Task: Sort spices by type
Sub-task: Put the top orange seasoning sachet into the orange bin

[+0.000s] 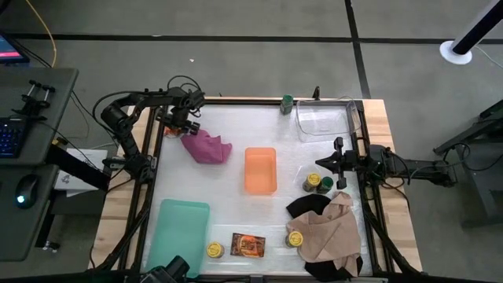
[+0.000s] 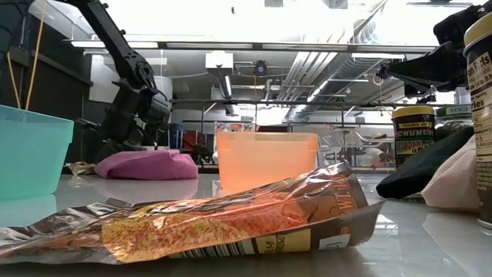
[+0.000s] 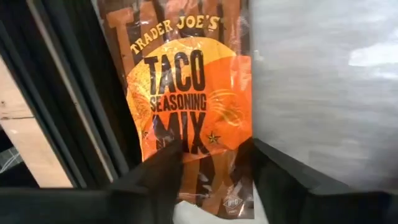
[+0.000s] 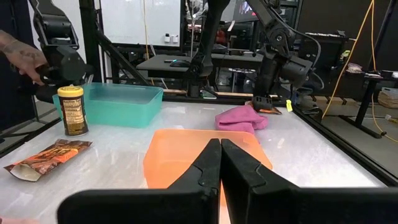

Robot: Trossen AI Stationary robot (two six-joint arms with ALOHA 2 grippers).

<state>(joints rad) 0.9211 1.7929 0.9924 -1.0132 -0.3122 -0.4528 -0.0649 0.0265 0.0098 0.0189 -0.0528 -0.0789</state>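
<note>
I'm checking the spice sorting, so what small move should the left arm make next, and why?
Probably finish closing the fingers on the packet. The left gripper sits over the taco seasoning packet in a table corner, close against the black frame rail, so it should grip first, then rise to clear the rail. The right gripper waits shut on the right side.

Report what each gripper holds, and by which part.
The left gripper straddles the lower end of a taco seasoning packet; a firm hold cannot be told. The right gripper is shut on nothing.
</note>
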